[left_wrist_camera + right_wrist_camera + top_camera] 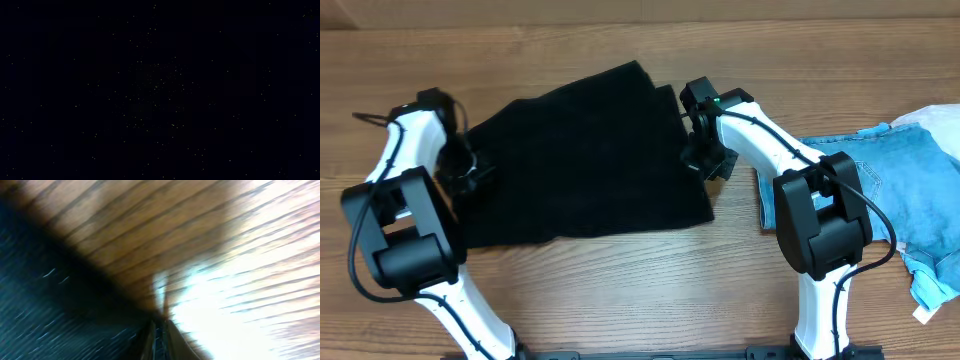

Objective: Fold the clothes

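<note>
The black garment [585,160] lies spread at the table's [620,290] centre. The left fingers [470,178] and right fingers [150,340] flank its side edges, likely to work a fold. Right fingers look narrow; the left's state I cannot tell. The denim [910,190] waits at far right.

Left wrist view is all black, right wrist view blurred — denim [918,190] cut by the overhead's right edge

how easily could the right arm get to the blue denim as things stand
Probably yes: the blue denim lies beside that arm's base, nothing on it. The right gripper sits at the black garment's edge and would need to swing outward.
</note>
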